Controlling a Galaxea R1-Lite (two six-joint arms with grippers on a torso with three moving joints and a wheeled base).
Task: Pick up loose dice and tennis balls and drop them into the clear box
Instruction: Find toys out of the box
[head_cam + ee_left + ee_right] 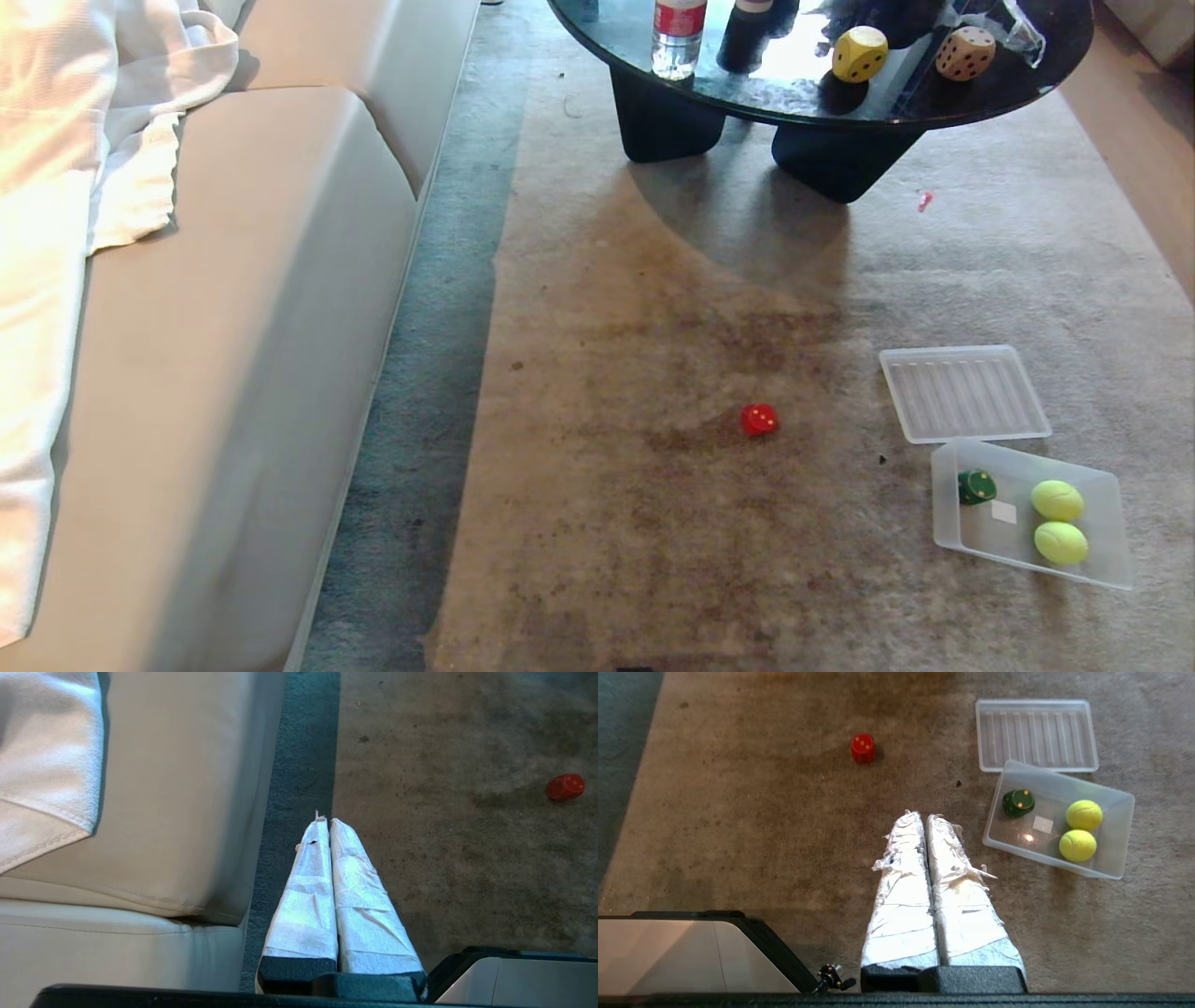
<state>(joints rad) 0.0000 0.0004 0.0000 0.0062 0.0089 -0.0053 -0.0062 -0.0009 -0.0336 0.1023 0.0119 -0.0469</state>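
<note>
Right tool [926, 814] pressed together, empty; left tool [325, 819] likewise; clear box [1115, 812] sticker blank

The head view looks forward and down from high up, taking in the sofa [233, 373] on the left, the carpet [653, 523] and the dark tabletop [1027, 79] far ahead. Each wrist view looks down along its own closed jaws from nearer the floor, the left over the sofa's edge, the right over the clear box [1111, 861] and ribbed lid [1036, 735]. All three share the red die [759, 419] on the carpet.
</note>
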